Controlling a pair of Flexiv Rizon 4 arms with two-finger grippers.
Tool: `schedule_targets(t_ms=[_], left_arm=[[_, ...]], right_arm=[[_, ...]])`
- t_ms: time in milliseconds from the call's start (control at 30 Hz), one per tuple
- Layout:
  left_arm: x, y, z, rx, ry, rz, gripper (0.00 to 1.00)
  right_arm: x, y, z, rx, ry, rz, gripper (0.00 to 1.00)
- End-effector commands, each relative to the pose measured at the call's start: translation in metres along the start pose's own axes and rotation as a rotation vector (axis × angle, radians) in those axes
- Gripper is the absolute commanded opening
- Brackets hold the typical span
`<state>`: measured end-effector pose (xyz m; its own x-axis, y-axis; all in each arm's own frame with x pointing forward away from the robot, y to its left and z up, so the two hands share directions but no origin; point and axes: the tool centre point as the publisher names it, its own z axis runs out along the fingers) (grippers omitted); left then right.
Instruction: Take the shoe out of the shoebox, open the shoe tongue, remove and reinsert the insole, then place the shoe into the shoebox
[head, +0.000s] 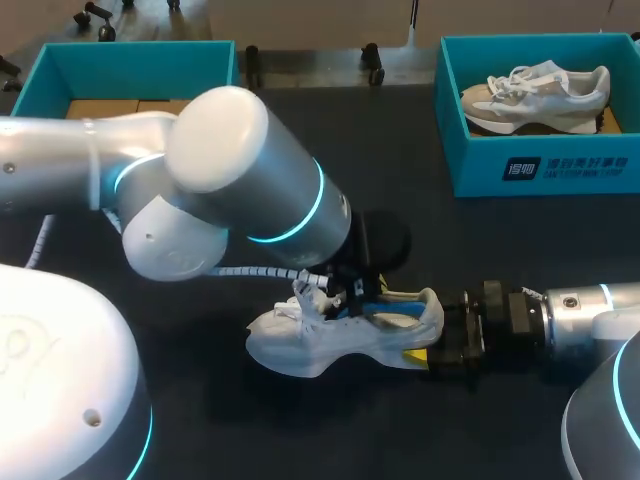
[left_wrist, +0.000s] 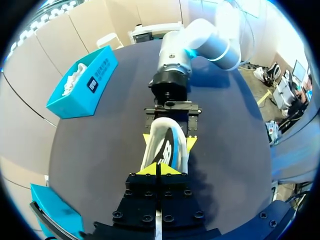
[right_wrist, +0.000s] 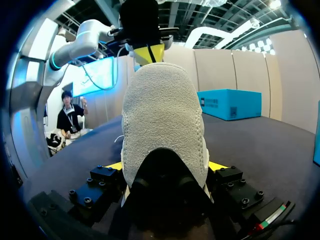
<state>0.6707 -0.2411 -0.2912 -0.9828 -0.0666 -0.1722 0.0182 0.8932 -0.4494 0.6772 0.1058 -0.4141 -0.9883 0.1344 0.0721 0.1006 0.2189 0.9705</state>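
A white shoe (head: 335, 340) lies on its sole mid-table, toe toward the left. My right gripper (head: 425, 345) comes in from the right and is shut on its heel. In the right wrist view the suede heel (right_wrist: 162, 120) sits between the two yellow fingertips (right_wrist: 217, 166). My left gripper (head: 348, 296) hangs over the shoe's opening beside the laces. In the left wrist view its tips (left_wrist: 159, 169) are pressed together just above the shoe (left_wrist: 162, 142), where a dark and blue insole shows. Whether anything is pinched between them cannot be seen.
A teal shoebox (head: 540, 170) at the back right holds a second pale shoe (head: 535, 95). Another teal box (head: 125, 60) stands at the back left with a bare cardboard bottom. My left arm's bulky elbow (head: 240, 170) hangs over the table's middle.
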Motion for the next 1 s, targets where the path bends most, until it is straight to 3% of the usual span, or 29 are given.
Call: schedule_targets(t_ms=[33,100,133,1000], left_arm=[[0.009,0.002,-0.014,-0.009,-0.037,0.013,0.29],[0.012,0.002,-0.013,-0.018,-0.052,0.022,0.43],[0.013,0.002,-0.012,-0.024,-0.056,0.026,0.45],[0.018,-0.003,0.026,-0.135,-0.095,0.106,0.45]], right_arm=[[0.001,0.001,0.001,0.003,-0.002,0.001,0.00],[0.001,0.001,0.001,0.003,-0.002,0.001,0.00],[0.001,0.001,0.001,0.003,-0.002,0.001,0.00],[0.001,0.001,0.001,0.003,-0.002,0.001,0.00]])
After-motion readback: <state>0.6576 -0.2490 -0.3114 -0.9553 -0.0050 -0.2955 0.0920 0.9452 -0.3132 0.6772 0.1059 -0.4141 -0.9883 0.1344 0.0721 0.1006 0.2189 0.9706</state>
